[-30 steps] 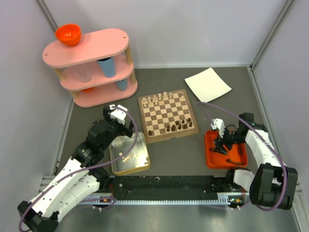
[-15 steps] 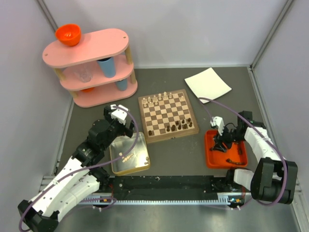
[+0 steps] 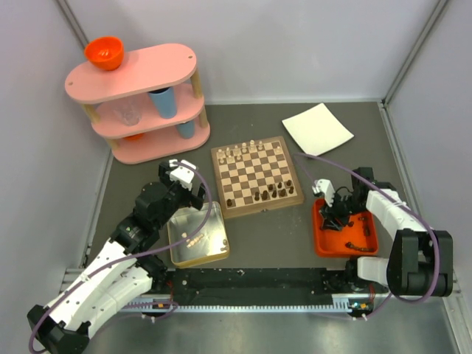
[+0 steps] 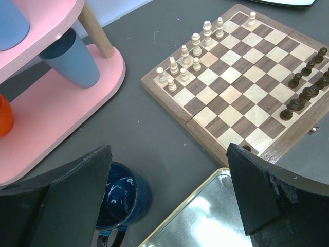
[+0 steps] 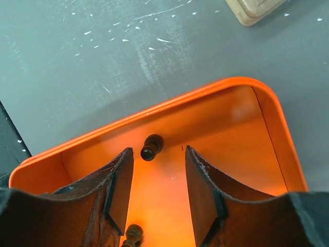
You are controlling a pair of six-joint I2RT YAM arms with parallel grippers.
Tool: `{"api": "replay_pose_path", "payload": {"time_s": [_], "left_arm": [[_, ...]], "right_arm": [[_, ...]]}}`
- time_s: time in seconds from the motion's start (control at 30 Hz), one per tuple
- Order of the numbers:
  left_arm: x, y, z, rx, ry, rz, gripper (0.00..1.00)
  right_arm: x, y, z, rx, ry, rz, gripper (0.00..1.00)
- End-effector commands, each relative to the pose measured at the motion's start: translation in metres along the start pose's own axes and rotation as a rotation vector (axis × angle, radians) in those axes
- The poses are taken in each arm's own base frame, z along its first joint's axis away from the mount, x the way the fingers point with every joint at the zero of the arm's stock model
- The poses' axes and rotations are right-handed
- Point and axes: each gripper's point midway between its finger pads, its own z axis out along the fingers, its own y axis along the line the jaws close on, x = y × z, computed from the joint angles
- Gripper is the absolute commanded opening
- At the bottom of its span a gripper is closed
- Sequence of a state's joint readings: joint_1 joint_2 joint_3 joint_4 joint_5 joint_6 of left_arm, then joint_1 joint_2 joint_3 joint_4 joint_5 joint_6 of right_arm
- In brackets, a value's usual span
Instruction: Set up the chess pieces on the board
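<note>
The board (image 3: 257,178) lies mid-table, with pale chess pieces (image 3: 240,153) along its far left edge and several dark chess pieces (image 3: 271,195) near its front right edge. It also shows in the left wrist view (image 4: 169,103), with pale men (image 4: 185,56) and dark men (image 4: 303,92). My right gripper (image 5: 159,159) is open and empty, low inside the orange tray (image 5: 267,118). A dark pawn (image 5: 151,146) lies just ahead of its left finger, and another dark piece (image 5: 131,234) lies beneath that finger. My left gripper (image 4: 169,154) is open and empty, hovering left of the board.
A silver tin (image 3: 198,234) holding a few pale pieces sits under my left arm. A blue mug (image 4: 121,193) stands beside it. A pink three-tier shelf (image 3: 136,96) with an orange bowl (image 3: 103,51) and blue cups stands far left. A white sheet (image 3: 317,129) lies far right.
My right gripper has shifted a little left and toward the far left corner of the orange tray. The left arm has not moved.
</note>
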State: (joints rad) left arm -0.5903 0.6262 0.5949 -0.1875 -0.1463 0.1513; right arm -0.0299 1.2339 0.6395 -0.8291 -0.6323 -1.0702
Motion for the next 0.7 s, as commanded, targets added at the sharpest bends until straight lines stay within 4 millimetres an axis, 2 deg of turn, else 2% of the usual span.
{"api": "replay_pose_path", "payload": {"time_s": [0.0,0.2,0.37,0.4,0.5,0.67], "left_arm": [[-0.023,0.004,-0.002,-0.010,-0.070,-0.004,0.99],[-0.023,0.005,-0.002,-0.015,-0.069,-0.004,0.99],[-0.024,0.005,-0.003,-0.011,-0.073,-0.005,0.99],[-0.024,0.005,-0.002,-0.011,-0.073,-0.004,0.99],[-0.024,0.005,-0.003,-0.012,-0.071,-0.004,0.99],[-0.023,0.006,-0.003,-0.020,-0.073,-0.007,0.99]], "right_arm": [[-0.013,-0.005,-0.001,0.010,-0.022,-0.038,0.43],[-0.011,-0.004,0.004,-0.017,0.013,-0.033,0.30],[-0.016,-0.002,0.003,-0.029,0.002,-0.032,0.14],[-0.017,-0.002,0.002,-0.030,0.002,-0.031,0.08],[-0.020,-0.004,-0.002,-0.020,0.005,-0.025,0.00],[-0.019,-0.019,-0.021,0.086,0.075,0.049,0.00]]}}
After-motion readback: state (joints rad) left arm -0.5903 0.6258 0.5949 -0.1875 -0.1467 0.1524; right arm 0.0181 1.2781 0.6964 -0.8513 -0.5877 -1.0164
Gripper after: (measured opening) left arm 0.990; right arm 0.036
